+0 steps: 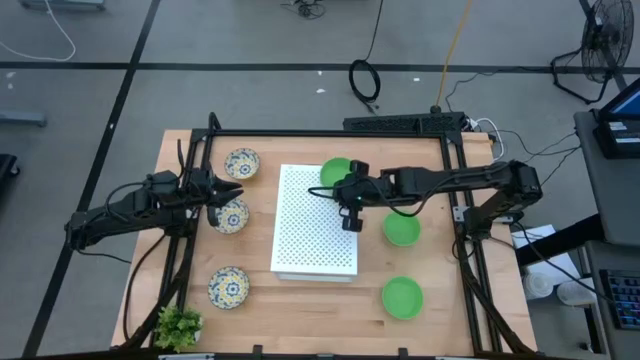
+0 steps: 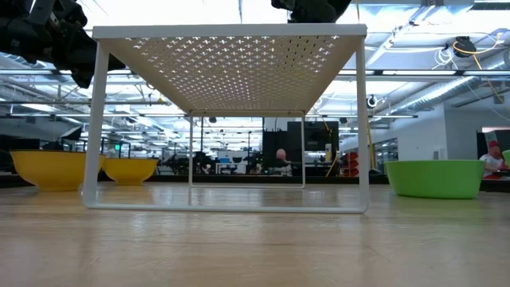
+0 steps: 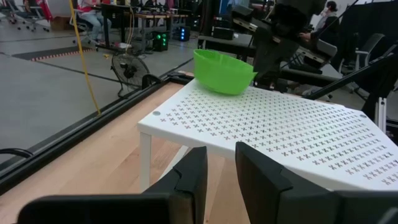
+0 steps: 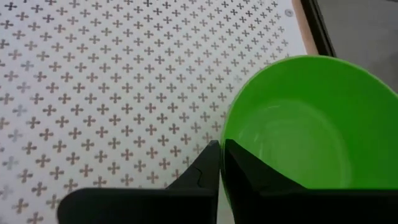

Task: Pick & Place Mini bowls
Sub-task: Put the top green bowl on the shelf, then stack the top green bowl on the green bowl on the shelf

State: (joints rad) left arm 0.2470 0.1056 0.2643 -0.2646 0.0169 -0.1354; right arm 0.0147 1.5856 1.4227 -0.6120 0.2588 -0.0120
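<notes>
One green mini bowl (image 1: pixel 334 170) is in my right gripper (image 1: pixel 347 192) over the far right corner of the white perforated board (image 1: pixel 318 222). The left wrist view shows this bowl (image 3: pixel 222 70) tilted. Two more green bowls (image 1: pixel 402 229) (image 1: pixel 402 297) sit on their bases on the table right of the board. Three patterned bowls (image 1: pixel 241 163) (image 1: pixel 230 216) (image 1: pixel 229 287) stand left of it. My left gripper (image 1: pixel 226 194) hovers open between the two farther patterned bowls, holding nothing. My right gripper pinches the green bowl's rim (image 4: pixel 224 134), with one finger (image 4: pixel 249 174) inside the bowl and the other (image 4: pixel 202 171) outside it. It comes from the table's right side, slanting down. The bowl is tilted over the board's corner. Whether its underside (image 3: pixel 227 90) touches the board, I cannot tell.
The board stands on thin legs (image 2: pixel 96 127) above the table. A small leafy plant (image 1: pixel 178 325) sits at the near left corner. A dark frame rail (image 1: pixel 330 133) runs along the far edge. There is bare wood (image 1: pixel 310 310) near the front edge.
</notes>
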